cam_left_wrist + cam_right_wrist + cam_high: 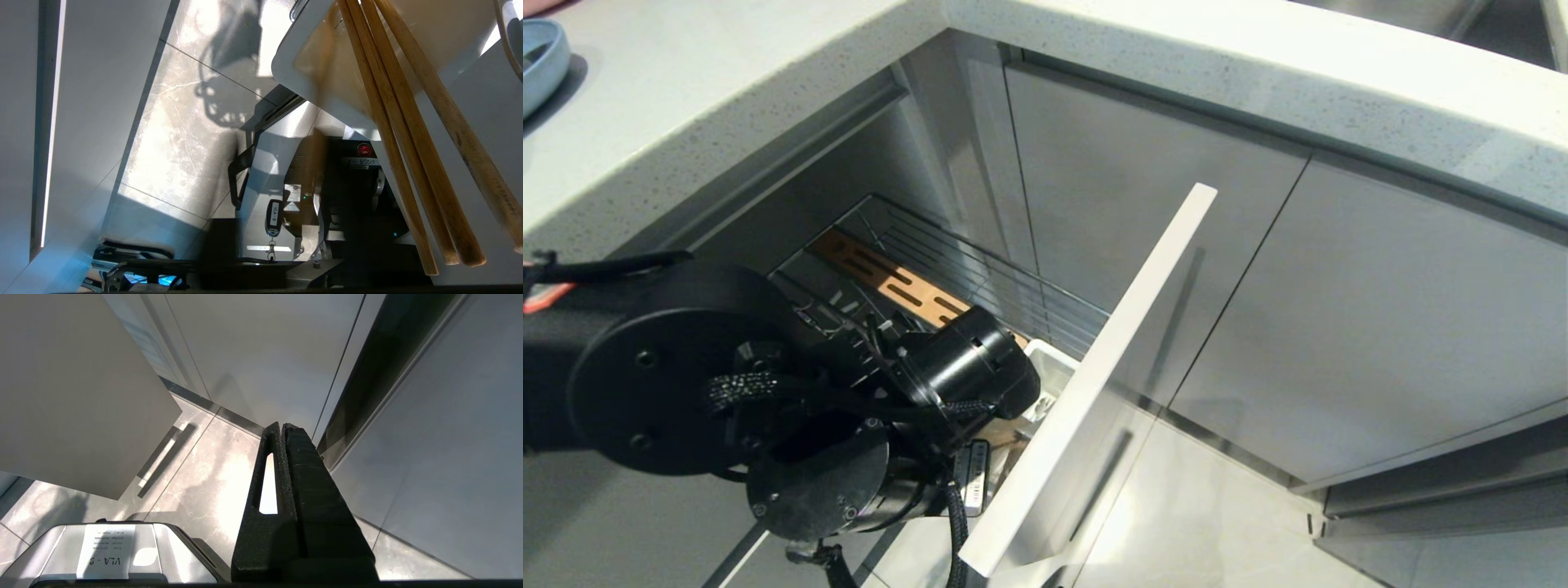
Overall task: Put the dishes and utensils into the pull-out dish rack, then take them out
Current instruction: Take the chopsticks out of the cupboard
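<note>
In the head view, the left arm [792,408] is reached down into the pull-out dish rack [947,269], by the white utensil cup [1049,371] behind the tall front panel [1094,384]. A blue plate [539,61] is seen on the counter [645,147], far from the jaws.

In the left wrist view, the chopsticks [408,143] are seen close up, poking out of the cup; the jaws are nearly closed, but what they hold cannot be told.

In the right wrist view, the right gripper [284,428] is hung over the floor [212,486], its jaws pressed together on nothing.
</note>
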Available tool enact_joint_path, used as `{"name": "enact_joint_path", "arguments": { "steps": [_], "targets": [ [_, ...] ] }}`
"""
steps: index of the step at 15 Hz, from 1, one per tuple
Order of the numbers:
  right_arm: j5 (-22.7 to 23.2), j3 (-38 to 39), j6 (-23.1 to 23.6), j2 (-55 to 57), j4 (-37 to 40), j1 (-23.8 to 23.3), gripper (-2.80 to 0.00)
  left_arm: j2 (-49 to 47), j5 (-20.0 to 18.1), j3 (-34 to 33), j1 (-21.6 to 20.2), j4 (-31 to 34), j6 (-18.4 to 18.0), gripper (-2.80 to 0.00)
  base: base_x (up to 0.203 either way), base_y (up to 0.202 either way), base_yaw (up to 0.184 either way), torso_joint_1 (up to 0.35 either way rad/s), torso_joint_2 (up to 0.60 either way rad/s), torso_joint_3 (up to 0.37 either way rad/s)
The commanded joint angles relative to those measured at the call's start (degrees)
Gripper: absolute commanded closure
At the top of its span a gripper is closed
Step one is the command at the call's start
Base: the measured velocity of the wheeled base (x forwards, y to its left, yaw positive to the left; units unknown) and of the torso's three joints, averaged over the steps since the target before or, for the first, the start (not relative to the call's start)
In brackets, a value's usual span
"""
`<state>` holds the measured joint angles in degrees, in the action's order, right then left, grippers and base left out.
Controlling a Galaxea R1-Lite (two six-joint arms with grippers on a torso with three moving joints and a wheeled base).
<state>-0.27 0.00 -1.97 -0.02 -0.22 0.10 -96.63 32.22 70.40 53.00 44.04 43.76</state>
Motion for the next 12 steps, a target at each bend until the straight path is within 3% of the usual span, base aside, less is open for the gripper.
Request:
{"name": "enact_joint_path", "arguments": {
  "steps": [1,8,12],
  "targets": [
    [0.0,0.09,-0.03,-0.23,-0.04,0.06,0.0,0.04,0.92,0.0,0.0,0.25,0.36,0.0,0.0,0.0,0.0,0.0,0.0,0.0],
    [0.0,0.09,-0.02,-0.24,-0.04,0.04,0.0,0.32,0.46,0.13,0.09,0.38,0.52,0.0,0.0,0.0,0.0,0.0,0.0,0.0],
    [-0.01,0.09,-0.02,-0.24,-0.04,0.0,0.0,5.7,0.03,1.57,0.58,0.74,0.45,0.0,0.0,0.0,0.0,0.0,0.0,0.0]
  ]
}}
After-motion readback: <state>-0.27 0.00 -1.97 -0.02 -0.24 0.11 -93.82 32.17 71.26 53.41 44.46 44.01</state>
